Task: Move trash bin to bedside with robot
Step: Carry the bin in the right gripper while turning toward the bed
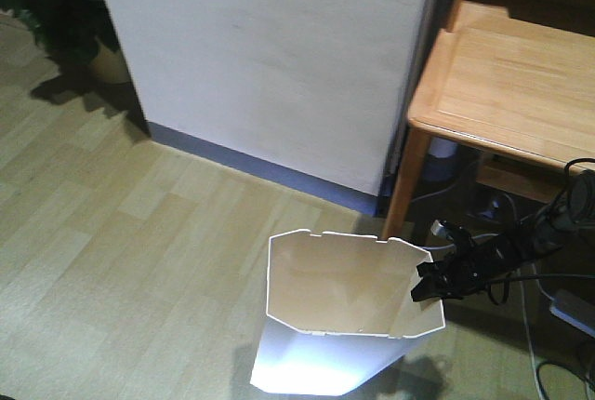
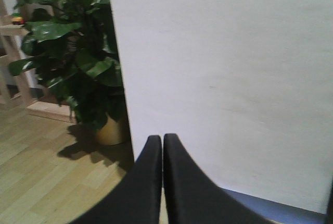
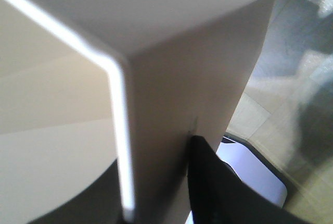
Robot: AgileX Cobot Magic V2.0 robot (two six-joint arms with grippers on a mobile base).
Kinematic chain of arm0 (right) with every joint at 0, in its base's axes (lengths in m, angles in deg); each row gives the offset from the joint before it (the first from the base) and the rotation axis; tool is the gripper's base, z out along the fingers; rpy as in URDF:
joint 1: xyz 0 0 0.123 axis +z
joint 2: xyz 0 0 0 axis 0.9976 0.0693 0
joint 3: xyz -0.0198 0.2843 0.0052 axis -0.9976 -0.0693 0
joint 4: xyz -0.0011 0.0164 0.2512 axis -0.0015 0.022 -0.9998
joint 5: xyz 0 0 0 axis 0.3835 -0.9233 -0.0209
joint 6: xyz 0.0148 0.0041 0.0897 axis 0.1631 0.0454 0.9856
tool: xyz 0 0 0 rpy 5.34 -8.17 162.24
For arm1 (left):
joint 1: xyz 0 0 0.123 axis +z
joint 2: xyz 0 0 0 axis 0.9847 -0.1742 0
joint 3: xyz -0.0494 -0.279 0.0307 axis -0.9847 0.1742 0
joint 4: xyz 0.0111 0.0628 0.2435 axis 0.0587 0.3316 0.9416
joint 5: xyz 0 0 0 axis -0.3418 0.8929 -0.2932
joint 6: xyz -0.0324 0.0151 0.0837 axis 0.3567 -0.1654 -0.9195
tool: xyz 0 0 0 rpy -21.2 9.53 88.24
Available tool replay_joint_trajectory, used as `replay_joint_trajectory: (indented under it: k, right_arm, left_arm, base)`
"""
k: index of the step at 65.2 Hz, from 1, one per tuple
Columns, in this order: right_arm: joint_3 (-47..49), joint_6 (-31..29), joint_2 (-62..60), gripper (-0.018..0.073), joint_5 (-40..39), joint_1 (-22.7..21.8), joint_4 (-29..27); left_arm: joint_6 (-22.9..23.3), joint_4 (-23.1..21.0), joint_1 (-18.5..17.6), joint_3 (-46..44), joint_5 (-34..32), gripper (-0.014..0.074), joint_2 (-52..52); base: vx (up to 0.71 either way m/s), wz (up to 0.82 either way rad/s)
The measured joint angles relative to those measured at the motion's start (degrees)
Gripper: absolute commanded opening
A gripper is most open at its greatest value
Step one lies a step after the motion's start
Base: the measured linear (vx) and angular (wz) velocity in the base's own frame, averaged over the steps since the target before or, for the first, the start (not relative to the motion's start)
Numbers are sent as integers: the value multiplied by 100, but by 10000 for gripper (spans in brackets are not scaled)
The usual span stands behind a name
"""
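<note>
The white trash bin (image 1: pixel 344 363) is held up off the wood floor at the bottom middle of the front view, its cream inside showing. My right gripper (image 1: pixel 429 281), thin and black with a trailing cable, is shut on the bin's right rim. In the right wrist view the trash bin wall (image 3: pixel 156 104) runs between the jaws, with one black finger (image 3: pixel 208 182) pressed on its outside. My left gripper (image 2: pixel 162 136) is shut on nothing and faces a white wall; it does not show in the front view. The bedside is out of view.
A white wall block (image 1: pixel 270 56) with a blue baseboard stands just behind the bin. A light wooden desk (image 1: pixel 502 84) is at the right, its leg close to the bin's rim. Cables and a power strip (image 1: pixel 572 312) lie under it. A potted plant (image 2: pixel 78 62) stands at the far left.
</note>
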Motion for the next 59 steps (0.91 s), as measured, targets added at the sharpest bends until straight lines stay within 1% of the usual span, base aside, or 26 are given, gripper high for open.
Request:
replay_joint_trajectory:
  k: [33,59]
  right_arm:
    - [0,0,0,-5,-2,-23,-5]
    - [0,-5,0,-5,46,-12,-5]
  left_arm:
    - [0,0,0,0,0,-6,0]
    - [0,0,0,0,0,-6,0]
  base:
    - [0,50]
    - [10,49]
